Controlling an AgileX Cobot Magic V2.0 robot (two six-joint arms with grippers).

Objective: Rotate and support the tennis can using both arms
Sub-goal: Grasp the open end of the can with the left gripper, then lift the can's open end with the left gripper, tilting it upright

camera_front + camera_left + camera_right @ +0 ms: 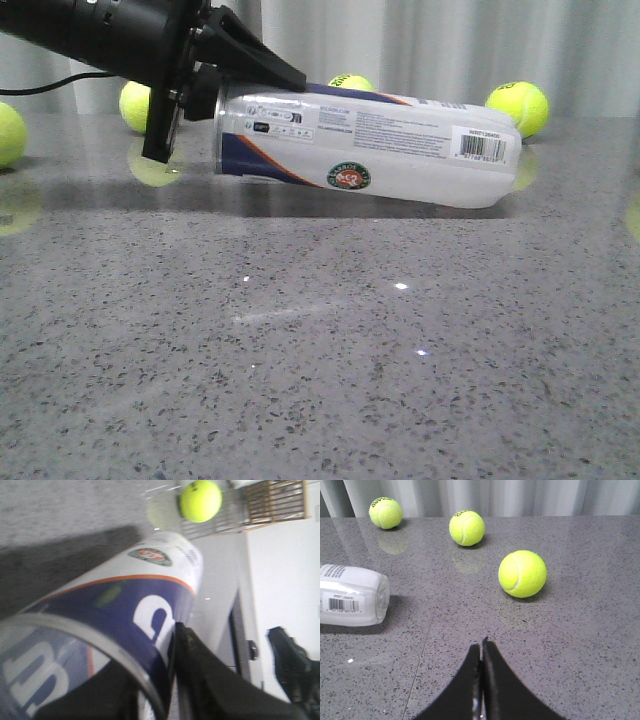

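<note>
A tennis can (370, 145) lies tilted on the grey worktop (320, 360). The left end effector (205, 85) seems to grip its raised rim, beginning the rotation. The right end effector (481, 652), clenched and empty, must next support the far end.

Our left arm reaches in from the upper left, its gripper (205, 85) clamped on the can's (370, 140) open rim, one finger (200, 680) outside the wall. Our right gripper (481, 652) hangs free, fingers pressed together
</note>
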